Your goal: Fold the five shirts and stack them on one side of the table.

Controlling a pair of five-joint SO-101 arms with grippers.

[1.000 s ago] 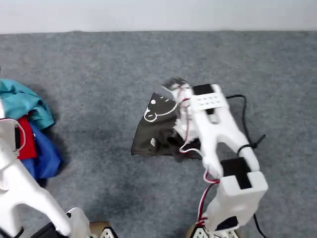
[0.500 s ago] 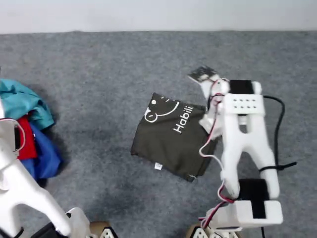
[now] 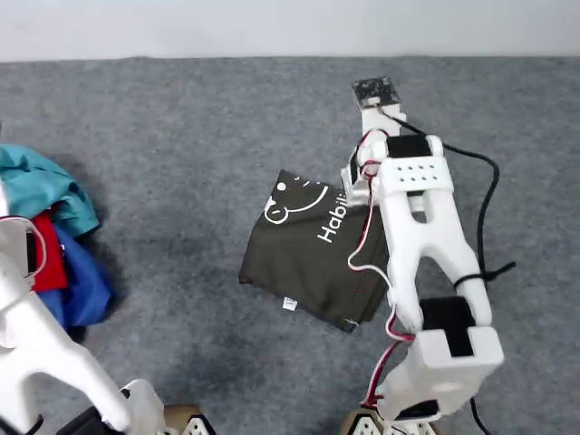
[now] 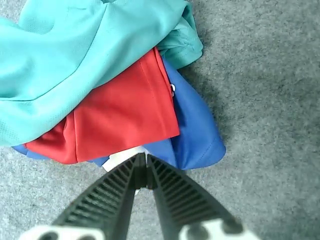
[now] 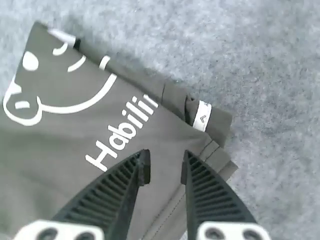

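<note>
item 1, dark shirt (image 3: 304,254): folded into a rough rectangle, lying flat near the middle of the table (image 3: 181,118) and turned at a slant. a white line drawing and white lettering face up. in the right wrist view the dark shirt (image 5: 65,150) has a small white tag (image 5: 201,119) at its folded corner.

item 2, right arm (image 3: 412,227): stretched from its base at the near edge out over the side of the dark shirt away from the pile, forearm raised, wrist bent downward. right gripper (image 5: 164,161): hangs over the printed face, close to the lettering. its fingers are a little apart with nothing between them.

item 3, pile of unfolded shirts at the left edge of the table, well apart from the dark shirt: teal shirt (image 3: 41,186) on top and farthest back, red shirt (image 3: 50,258) under it, blue shirt (image 3: 86,285) lowest and nearest. a white patch (image 4: 120,161) at the pile's edge may be another garment; too little shows to say.

item 4, left arm (image 3: 41,349): rises from the near left corner and leans over the pile. left gripper (image 4: 145,170): pointed down at the pile's edge, by the white patch. its fingers are pressed together along their length, with no cloth seen between them.
</note>
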